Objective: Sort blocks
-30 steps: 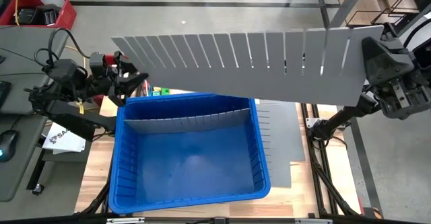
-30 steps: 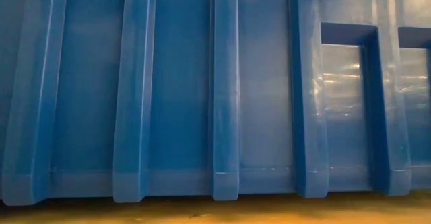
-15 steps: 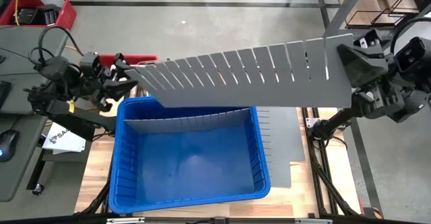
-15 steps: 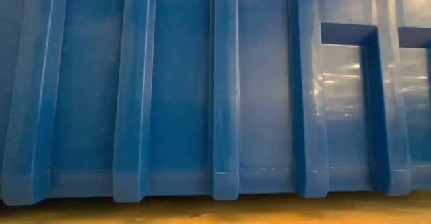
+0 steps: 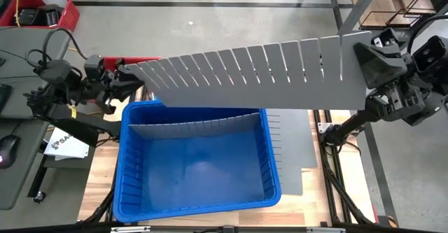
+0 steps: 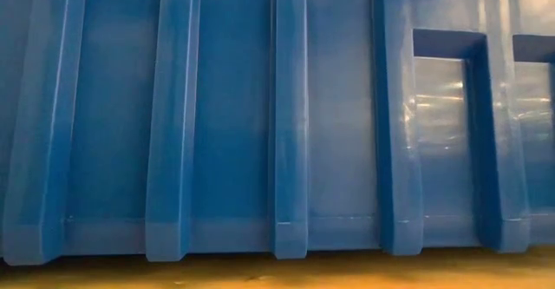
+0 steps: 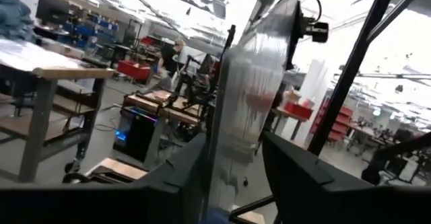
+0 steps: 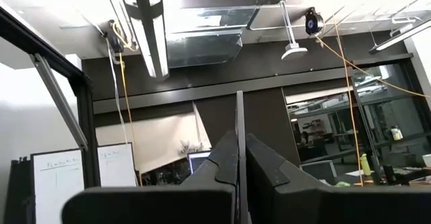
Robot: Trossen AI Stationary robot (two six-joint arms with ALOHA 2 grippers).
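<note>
A long grey slotted divider panel (image 5: 259, 75) hangs in the air above the far rim of the blue bin (image 5: 133, 191), spanning between both arms. My left gripper (image 5: 124, 79) is at its left end, and my right gripper (image 5: 360, 61) is shut on its right end. In the left wrist view the panel (image 7: 239, 130) stands edge-on between my fingers. In the right wrist view it shows as a thin edge (image 8: 239, 130). The blocks are hidden. The low view shows only the bin's outer wall (image 6: 277, 133). My left gripper has the panel's left end (image 7: 232, 177) between its two fingers (image 7: 185, 180), coming level from the table's left. The panel stands on edge there, clear of the bin. My right gripper pinches the panel's unslotted right end (image 8: 240, 150) between its two fingers (image 8: 269, 170). It comes from the table's right, and the panel is lifted clear.
A second grey divider (image 5: 196, 126) stands across the bin near its far wall. Another grey panel (image 5: 294, 152) lies flat on the table to the right of the bin. A desk with a mouse (image 5: 8, 149) lies beyond the table's left edge.
My right gripper has turned and shifted a little toward the table's left. This swung the panel so that its left end dropped from high over the far side down to my left gripper. My left gripper has drawn slightly toward the left edge, and the panel's end now sits between its fingers.
</note>
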